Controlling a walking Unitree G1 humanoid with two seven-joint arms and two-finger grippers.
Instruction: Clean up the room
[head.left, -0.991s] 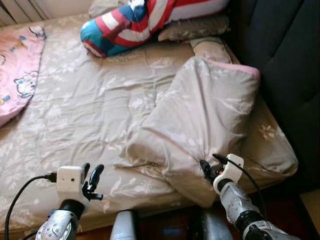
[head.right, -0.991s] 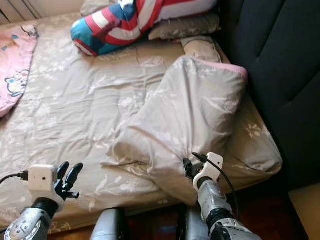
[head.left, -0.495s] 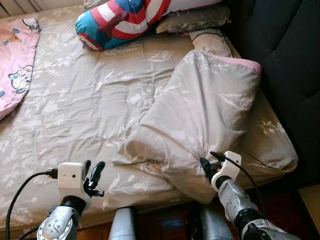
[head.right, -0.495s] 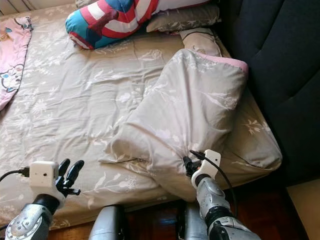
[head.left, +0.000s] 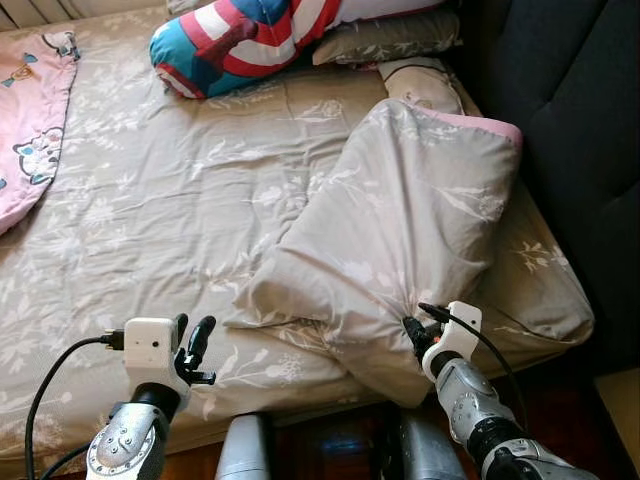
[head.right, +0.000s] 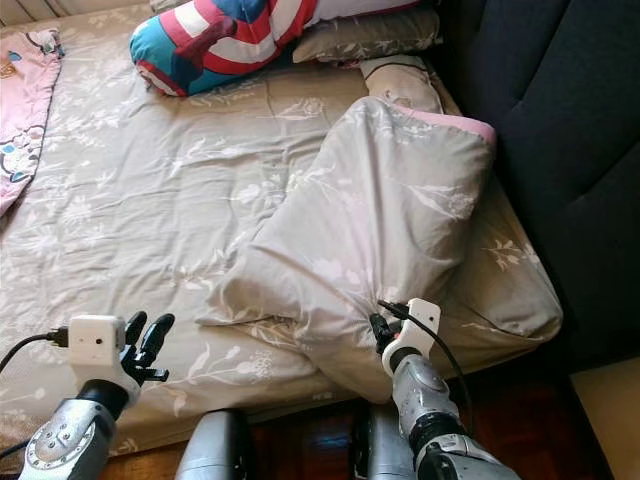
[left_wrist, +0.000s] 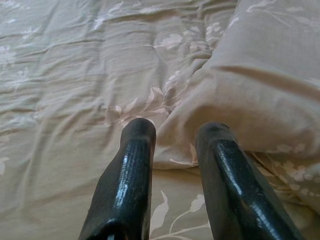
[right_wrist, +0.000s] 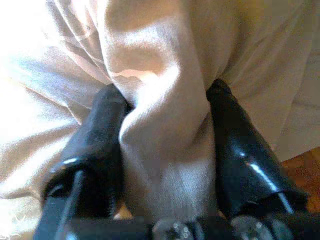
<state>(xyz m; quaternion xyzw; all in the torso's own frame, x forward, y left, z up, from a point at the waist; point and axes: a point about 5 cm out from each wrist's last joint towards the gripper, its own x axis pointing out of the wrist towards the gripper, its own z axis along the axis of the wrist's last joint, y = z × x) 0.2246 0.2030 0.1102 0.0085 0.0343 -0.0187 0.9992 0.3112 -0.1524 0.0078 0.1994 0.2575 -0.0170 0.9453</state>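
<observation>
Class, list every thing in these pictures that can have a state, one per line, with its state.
Beige floral duvet: bunched up, folded back, gripped at its lower edge.
Right pincer: shut on the duvet.
Left pincer: open, above the sheet, holding nothing.
Beige floral bed sheet: wrinkled.
Pink cartoon blanket: lying at the bed's left edge.

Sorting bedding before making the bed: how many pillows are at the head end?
3: striped pillow, beige pillow beside it, small one near the headboard. Others may be hidden.

No legible text, labels, brands, numbers or signs anywhere.
</observation>
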